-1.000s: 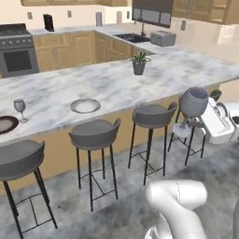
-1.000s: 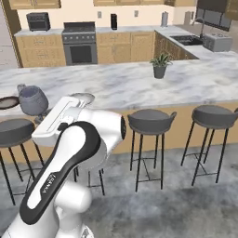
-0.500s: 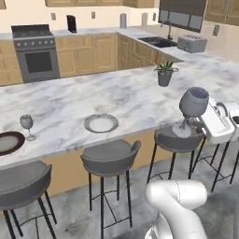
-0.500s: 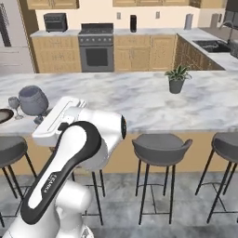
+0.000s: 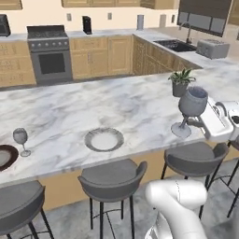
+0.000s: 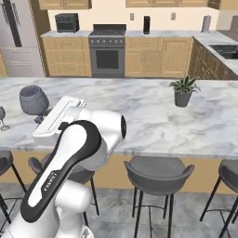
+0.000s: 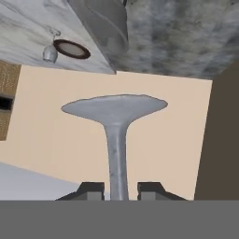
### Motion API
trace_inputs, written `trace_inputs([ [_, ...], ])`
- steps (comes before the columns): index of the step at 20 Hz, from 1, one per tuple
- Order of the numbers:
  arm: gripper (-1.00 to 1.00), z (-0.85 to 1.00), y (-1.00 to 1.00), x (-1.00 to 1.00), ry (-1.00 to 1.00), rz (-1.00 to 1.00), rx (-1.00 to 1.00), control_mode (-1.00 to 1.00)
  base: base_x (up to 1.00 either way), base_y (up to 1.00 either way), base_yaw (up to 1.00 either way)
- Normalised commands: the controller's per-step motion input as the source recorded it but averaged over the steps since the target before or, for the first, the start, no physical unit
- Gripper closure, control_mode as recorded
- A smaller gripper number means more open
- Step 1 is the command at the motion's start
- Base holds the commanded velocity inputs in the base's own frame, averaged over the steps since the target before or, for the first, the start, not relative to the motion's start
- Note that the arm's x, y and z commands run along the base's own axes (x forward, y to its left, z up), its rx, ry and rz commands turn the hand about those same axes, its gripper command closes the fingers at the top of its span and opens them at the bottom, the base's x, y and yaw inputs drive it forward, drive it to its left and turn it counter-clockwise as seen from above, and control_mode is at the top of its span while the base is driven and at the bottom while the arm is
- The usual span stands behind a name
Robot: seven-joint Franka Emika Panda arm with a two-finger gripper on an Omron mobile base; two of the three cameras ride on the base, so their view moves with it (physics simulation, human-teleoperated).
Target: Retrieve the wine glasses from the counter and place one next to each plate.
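Observation:
My gripper [image 5: 195, 122] is shut on the thin stem of a greyish-purple wine glass [image 5: 192, 102], carried tilted over the marble island's near edge. The same glass [image 6: 33, 99] sits left of my white hand, gripper [image 6: 42, 117]. In the hand view its stem runs up between my fingertips [image 7: 93, 189] to the round foot [image 7: 114, 108]. A second wine glass [image 5: 20, 137] stands upright on the island beside the dark plate [image 5: 4, 156]; both also appear as glass [image 7: 49, 52] and plate [image 7: 71, 48]. The light plate [image 5: 104, 139] lies alone mid-island.
A potted plant [image 5: 179, 82] stands on the island behind the held glass. Grey stools [image 5: 111, 179] line the island's near side. At the back, the wood-cabinet counter [image 5: 107, 33] carries a stove [image 5: 49, 46]; a sink and toaster [image 5: 212, 47] are on the right.
The whole picture has shifted as the base drove along the island; plates and stools slid rightward in the left view. The glass stays in my gripper throughout.

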Motion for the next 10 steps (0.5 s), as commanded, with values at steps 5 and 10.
trace_inputs([
  [5, 1.0, 0.0, 0.0, 0.0, 0.0, 0.0, 0.0, 1.0, 0.35, -0.32, 0.29],
  [10, 1.0, 0.0, 0.0, 0.0, 0.0, 0.0, 0.0, 1.0, 0.41, -0.1, 0.23],
])
